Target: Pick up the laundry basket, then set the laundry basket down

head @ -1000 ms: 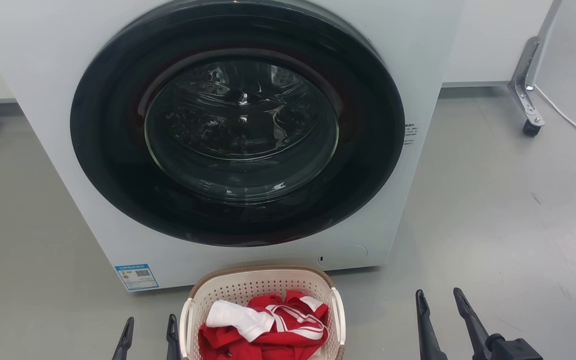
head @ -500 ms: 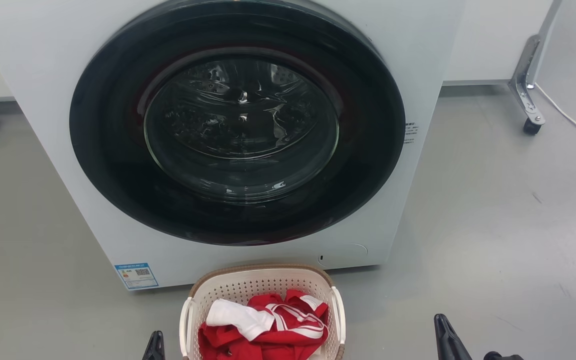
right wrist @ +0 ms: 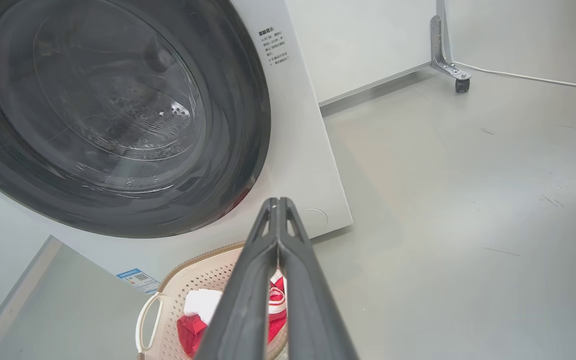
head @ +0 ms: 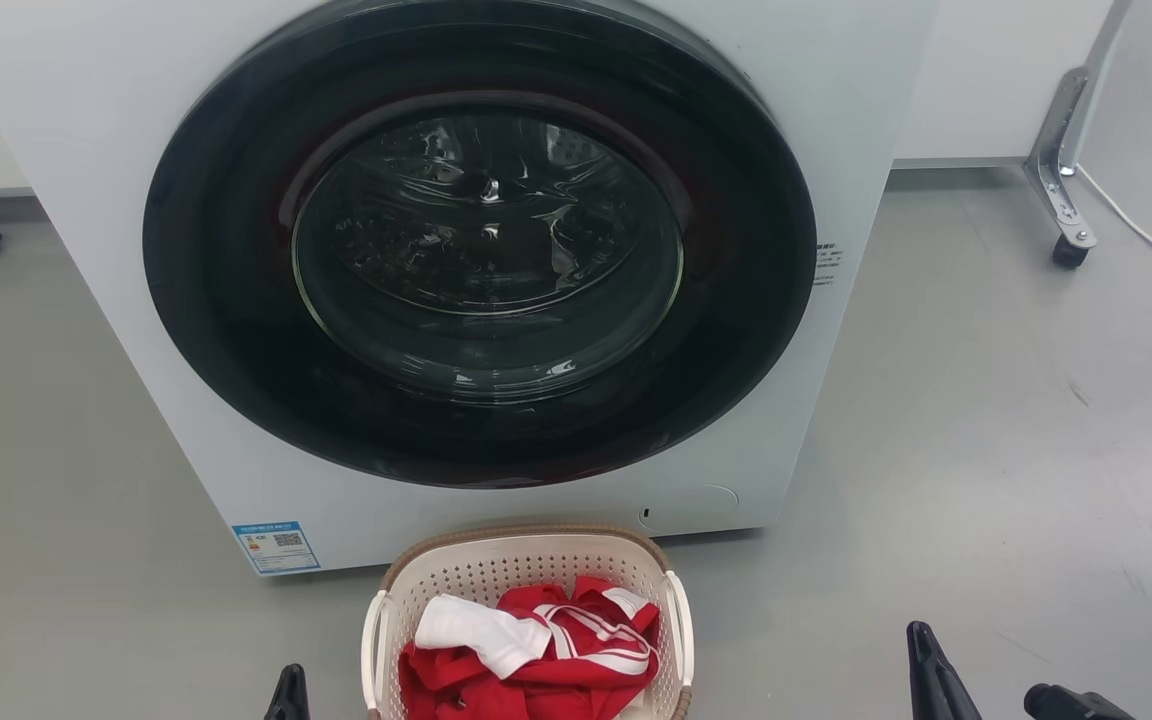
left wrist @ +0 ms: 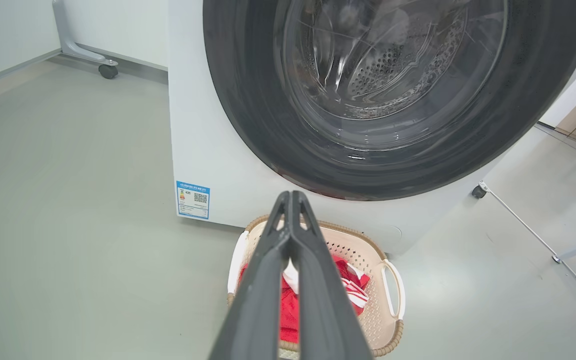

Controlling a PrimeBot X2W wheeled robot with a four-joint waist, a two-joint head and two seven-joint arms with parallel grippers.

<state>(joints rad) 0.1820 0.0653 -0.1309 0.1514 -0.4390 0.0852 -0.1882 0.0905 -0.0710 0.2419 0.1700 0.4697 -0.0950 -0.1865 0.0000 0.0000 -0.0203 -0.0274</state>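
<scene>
Laundry basket [head: 526, 572] is sitting on the grey floor [head: 986, 450] at 6 o'clock of the washing machine [head: 86, 150], close to its front, with red and white clothes [head: 536, 650] lying inside. The left gripper [left wrist: 290, 196] is hovering near the basket's 9 o'clock, and the right gripper [right wrist: 278, 202] farther off at 3 o'clock. Both are pressing their fingers together on nothing, apart from the basket.

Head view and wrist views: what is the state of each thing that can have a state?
washing machine door: closed.
laundry basket: upright on the floor, with red and white clothes inside.
left gripper: shut, empty.
right gripper: shut, empty.
</scene>
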